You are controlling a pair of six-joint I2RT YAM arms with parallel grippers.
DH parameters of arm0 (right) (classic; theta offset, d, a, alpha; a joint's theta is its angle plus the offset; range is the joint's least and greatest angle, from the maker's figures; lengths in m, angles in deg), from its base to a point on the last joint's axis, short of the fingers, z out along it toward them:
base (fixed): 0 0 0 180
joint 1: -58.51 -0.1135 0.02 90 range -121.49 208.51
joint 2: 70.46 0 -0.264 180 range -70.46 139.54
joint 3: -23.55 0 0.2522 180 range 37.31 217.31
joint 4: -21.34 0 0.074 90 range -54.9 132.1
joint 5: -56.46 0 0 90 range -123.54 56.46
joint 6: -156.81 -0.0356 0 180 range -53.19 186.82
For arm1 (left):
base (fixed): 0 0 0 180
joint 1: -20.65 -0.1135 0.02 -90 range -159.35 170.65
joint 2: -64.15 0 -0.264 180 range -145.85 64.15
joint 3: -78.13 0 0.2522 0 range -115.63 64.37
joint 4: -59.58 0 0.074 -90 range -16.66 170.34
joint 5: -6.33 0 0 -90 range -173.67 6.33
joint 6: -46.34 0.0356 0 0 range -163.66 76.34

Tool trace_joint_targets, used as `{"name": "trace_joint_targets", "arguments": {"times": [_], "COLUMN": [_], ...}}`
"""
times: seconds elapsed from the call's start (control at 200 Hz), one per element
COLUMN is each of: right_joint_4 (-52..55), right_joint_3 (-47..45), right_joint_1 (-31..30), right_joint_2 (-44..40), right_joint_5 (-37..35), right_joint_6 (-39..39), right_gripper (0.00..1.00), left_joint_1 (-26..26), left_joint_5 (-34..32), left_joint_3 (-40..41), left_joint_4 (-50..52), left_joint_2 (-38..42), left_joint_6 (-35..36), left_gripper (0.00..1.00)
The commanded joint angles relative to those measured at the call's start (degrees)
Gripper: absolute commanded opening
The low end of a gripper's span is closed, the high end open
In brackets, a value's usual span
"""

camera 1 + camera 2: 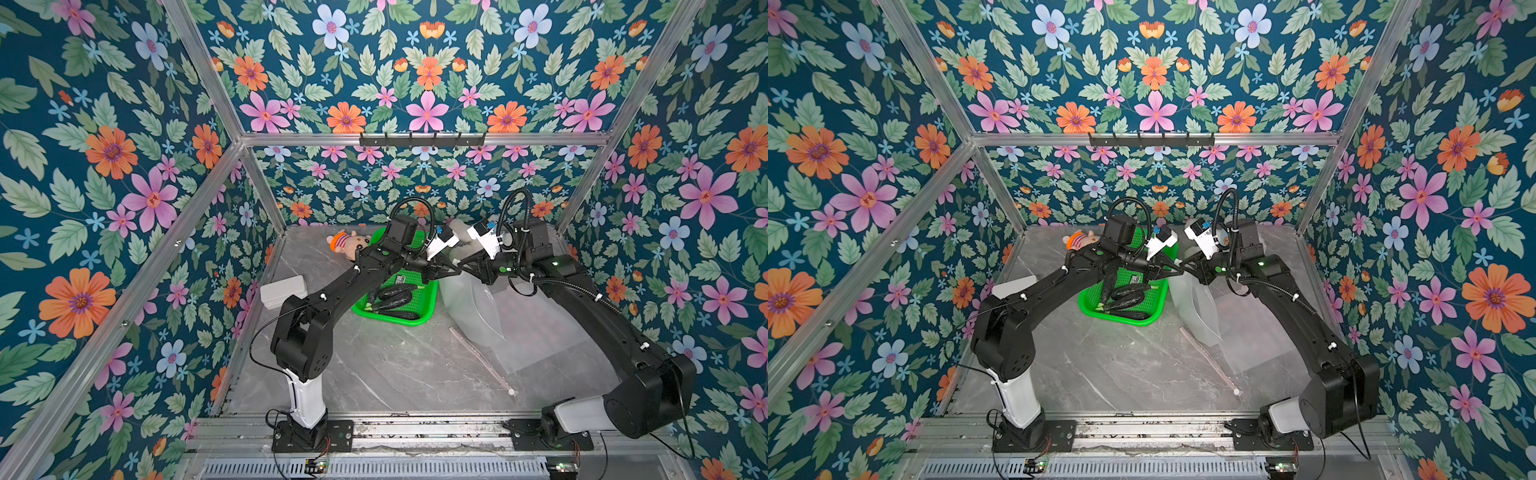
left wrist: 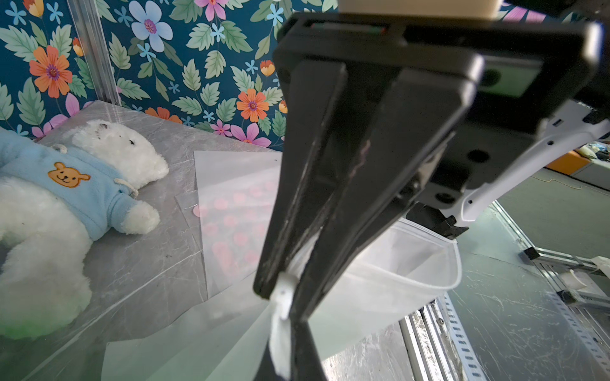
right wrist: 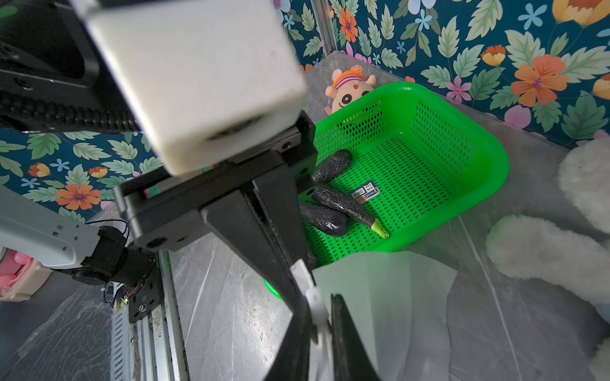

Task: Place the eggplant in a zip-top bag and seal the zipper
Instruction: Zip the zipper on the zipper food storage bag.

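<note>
A translucent zip-top bag (image 1: 471,309) (image 2: 379,280) hangs over the table with its mouth open, held up by both grippers at one corner. My left gripper (image 1: 454,269) (image 2: 284,343) (image 3: 298,268) is shut on the white zipper (image 2: 280,346) strip at the bag's edge. Tip to tip with it, my right gripper (image 1: 465,262) (image 3: 318,313) (image 2: 284,294) is shut on the small white slider (image 3: 313,295). Dark purple eggplants (image 1: 395,297) (image 3: 330,219) lie in a green basket (image 1: 428,307) (image 3: 478,158) beside the bag.
Flat pink-dotted plastic (image 1: 540,320) (image 2: 231,214) lies under the hanging bag, with a pink strip (image 1: 478,357) ending in a white slider (image 1: 511,391). A white bear in blue (image 2: 82,184) lies at the back right, a small doll (image 1: 347,243) at the back left, and a white box (image 1: 282,289) at the left wall.
</note>
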Motion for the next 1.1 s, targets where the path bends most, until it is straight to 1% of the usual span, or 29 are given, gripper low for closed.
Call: {"name": "trace_joint_targets", "arguments": {"times": [0.0,0.236,0.361,0.536,0.752,0.787,0.837,0.942,1.098], "right_joint_4": [-0.4,0.3,0.7,0.7,1.6,1.6,1.6,1.6,1.8], "right_joint_3": [0.4,0.6,0.8,0.8,0.7,0.6,0.6,0.4,0.1], "right_joint_1": [-0.1,-0.1,-0.1,-0.1,-0.1,-0.1,0.0,-0.1,-0.1], "right_joint_2": [0.2,0.3,0.3,0.4,0.9,0.9,0.9,0.8,0.2], "right_joint_5": [0.1,0.7,0.9,1.3,1.0,1.0,0.9,0.9,0.9], "right_joint_6": [1.6,1.8,2.0,1.9,2.1,2.1,2.1,2.1,2.1], "right_gripper": [0.17,0.22,0.22,0.16,0.12,0.11,0.09,0.05,0.03], "left_joint_1": [-0.1,-0.1,-0.1,-0.1,-0.1,-0.1,-0.1,-0.2,-0.4], "left_joint_5": [1.0,0.8,0.9,0.7,0.4,0.2,0.1,-0.3,-1.6], "left_joint_3": [0.0,0.1,0.2,0.3,0.3,0.4,0.3,0.4,-0.7], "left_joint_4": [0.4,0.7,0.7,0.7,0.5,0.5,0.5,0.6,3.2], "left_joint_2": [-0.2,-0.4,-0.4,-0.5,-0.2,-0.1,0.1,0.6,0.5], "left_joint_6": [1.8,1.9,1.8,1.8,1.9,1.9,2.0,2.6,4.9], "left_gripper": [0.0,0.0,0.0,0.0,0.0,0.07,0.12,0.17,0.2]}}
